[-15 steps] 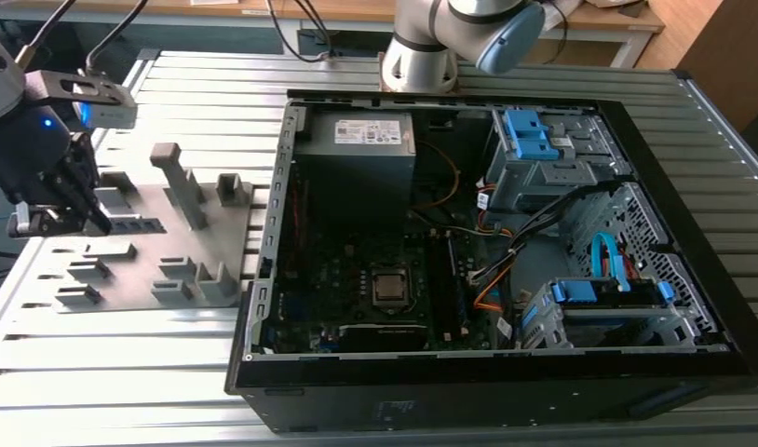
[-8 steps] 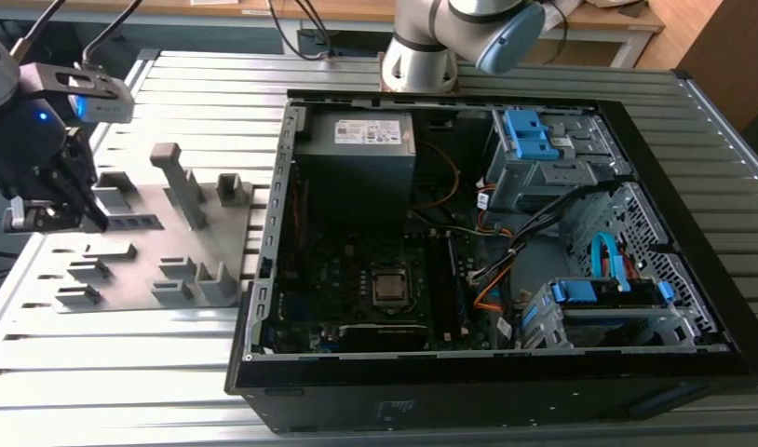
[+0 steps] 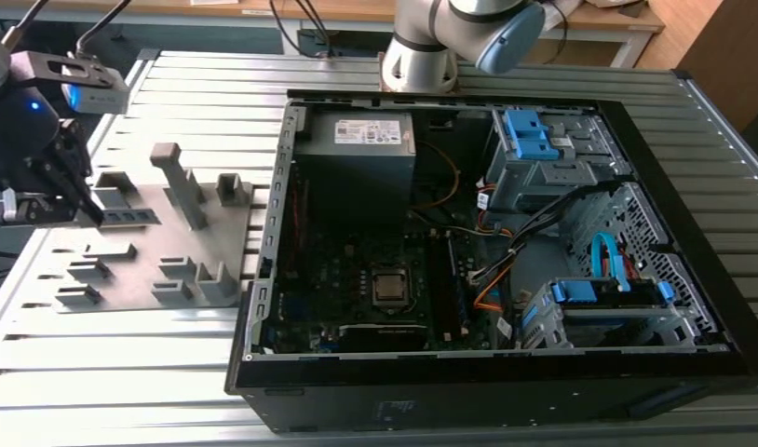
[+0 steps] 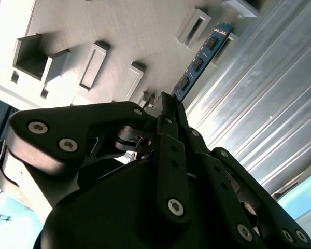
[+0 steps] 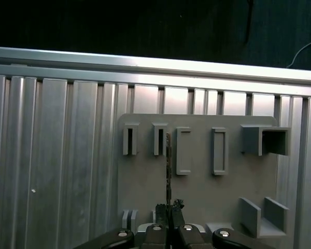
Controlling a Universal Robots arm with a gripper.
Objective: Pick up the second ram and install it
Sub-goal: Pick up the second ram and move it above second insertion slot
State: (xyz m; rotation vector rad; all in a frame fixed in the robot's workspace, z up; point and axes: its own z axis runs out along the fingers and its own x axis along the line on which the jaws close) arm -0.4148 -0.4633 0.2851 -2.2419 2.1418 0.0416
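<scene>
My gripper [image 3: 84,207] hangs over the grey fixture plate [image 3: 130,265] at the exterior view's left, beside the open computer case [image 3: 479,233]. It is shut on the second ram [image 4: 199,62], a slim blue-green strip with black chips that sticks out from the fingertips above the plate. In the first wrist view the ram [image 5: 168,166] shows edge-on as a thin dark line rising from the gripper [image 5: 169,206] across the plate's slots. In the second wrist view the gripper [image 4: 168,101] clamps the strip's near end. The motherboard [image 3: 379,279] lies open inside the case.
The fixture plate carries several raised holders and an upright post [image 3: 181,186]. The case holds a power supply [image 3: 360,140], blue drive brackets [image 3: 534,135] and loose cables [image 3: 528,233]. The arm's base [image 3: 423,56] stands behind the case on the ribbed metal table [image 3: 106,372].
</scene>
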